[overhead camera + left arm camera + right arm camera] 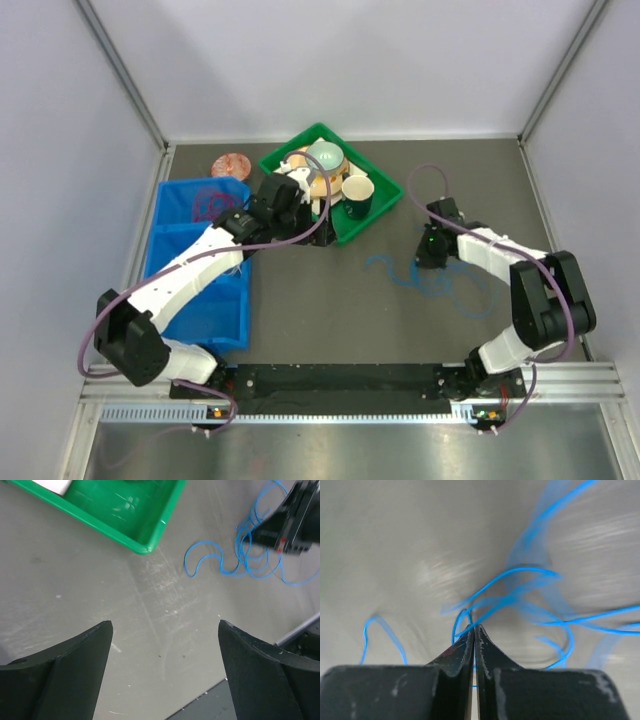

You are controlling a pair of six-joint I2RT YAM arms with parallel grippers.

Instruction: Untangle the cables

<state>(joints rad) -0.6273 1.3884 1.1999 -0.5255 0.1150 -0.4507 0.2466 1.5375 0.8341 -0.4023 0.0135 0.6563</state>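
Seems well along: blue cable (244, 555) lies alone, loopy, on the surface (75, 585) beside the green tray (145, 547), and the red cable (205, 203) looks dumped in the blue bin (215, 312). Meanwhile right tool (475, 628) pinches a blue strand; left tool (165, 630) wide, empty.

The left arm (190, 275) and the right arm (480, 245) look alike: smooth white shells on the long links, bulky black housings at the joints. A thin purple hose (95, 335) runs in open curves along the outside of each arm, from behind the tool back to the base.

The left gripper (165, 625) has two broad matt black fingers (75, 665) with curved inner faces that taper to blunt tips.

The right gripper (474, 627) has the same black fingers, with pale scratches and scuffs on the blocks behind the tips. A green light (431, 240) glows just behind this tool, and a small red mark (283, 541) sits on its black body.
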